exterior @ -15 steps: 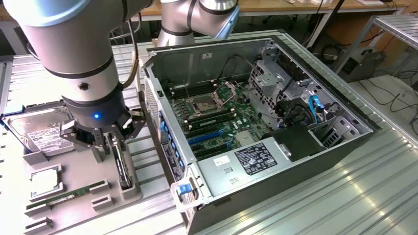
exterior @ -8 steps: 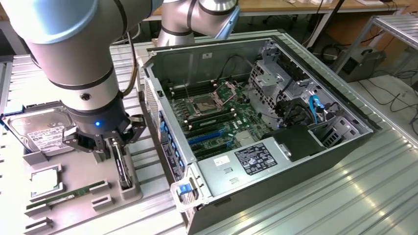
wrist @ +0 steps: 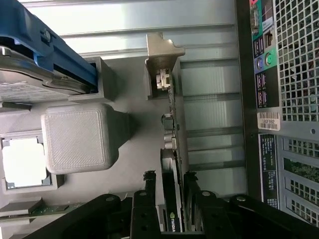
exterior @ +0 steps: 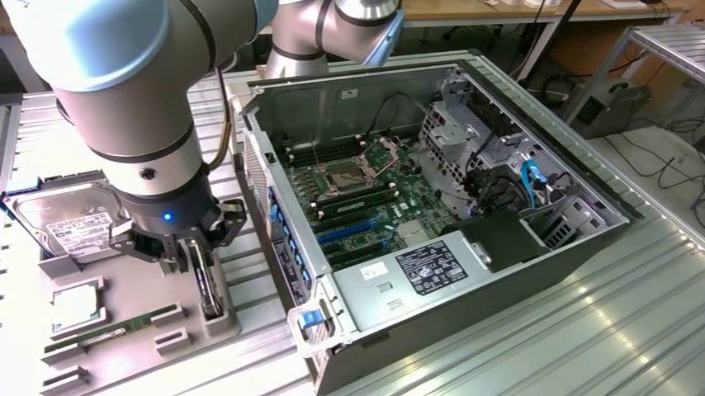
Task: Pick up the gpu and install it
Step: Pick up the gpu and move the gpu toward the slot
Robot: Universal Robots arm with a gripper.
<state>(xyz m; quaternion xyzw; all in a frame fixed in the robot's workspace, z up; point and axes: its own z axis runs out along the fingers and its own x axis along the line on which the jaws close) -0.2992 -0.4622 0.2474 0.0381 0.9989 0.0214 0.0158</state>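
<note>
With your gripper (wrist: pixel 170 175) astride the gpu (wrist: pixel 174 130), which stood on edge in the grey holder (exterior: pixel 216 320) beside the open case (exterior: pixel 369 290), you probably needed a centred, square grip and a straight, untilted lift.

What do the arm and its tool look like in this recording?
The arm is a thick silvery-grey tube with a pale blue joint cap and a black ring. A tan cable runs down beside it. Its wrist end is black with a small blue light, and the tool is black too.
</note>
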